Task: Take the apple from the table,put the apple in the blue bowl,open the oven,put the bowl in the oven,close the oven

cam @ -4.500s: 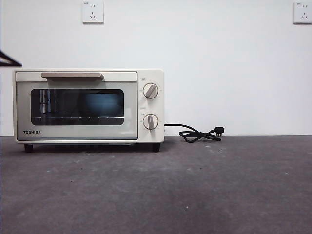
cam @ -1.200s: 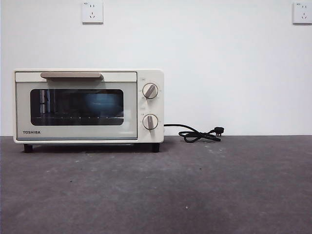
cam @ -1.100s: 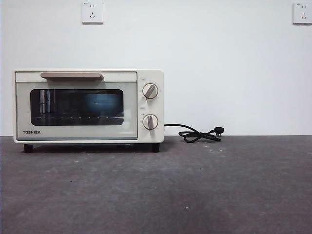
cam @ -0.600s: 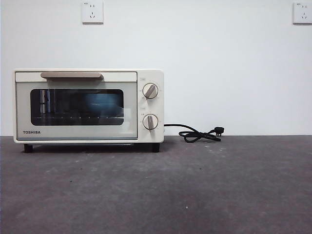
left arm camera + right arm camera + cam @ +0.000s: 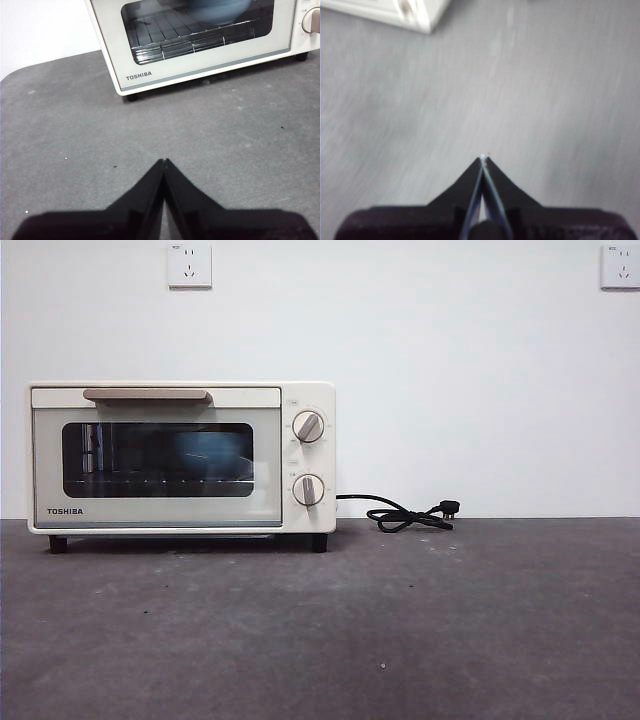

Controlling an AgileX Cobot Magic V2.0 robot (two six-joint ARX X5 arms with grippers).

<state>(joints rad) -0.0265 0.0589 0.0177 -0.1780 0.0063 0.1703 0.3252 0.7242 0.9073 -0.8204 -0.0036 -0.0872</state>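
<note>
Gone from the front view's upper-left corner is the black arm tip; nothing else is shifting. On the table (image 5: 420, 630) the oven (image 5: 180, 457) is sitting closed, the blue bowl (image 5: 212, 452) showing behind its glass, apple unseen. Left gripper (image 5: 164, 161) and right gripper (image 5: 483, 158) are hovering pinched together, empty; the task is looking finished, needing only retreat

My front camera looks level across the counter (image 5: 400, 640) at the oven (image 5: 180, 455); both wrist cameras look down, sharing it.

The only readable text is the brand "TOSHIBA", printed in dark letters on the lower left corner of the oven (image 5: 180, 457) door frame.
</note>
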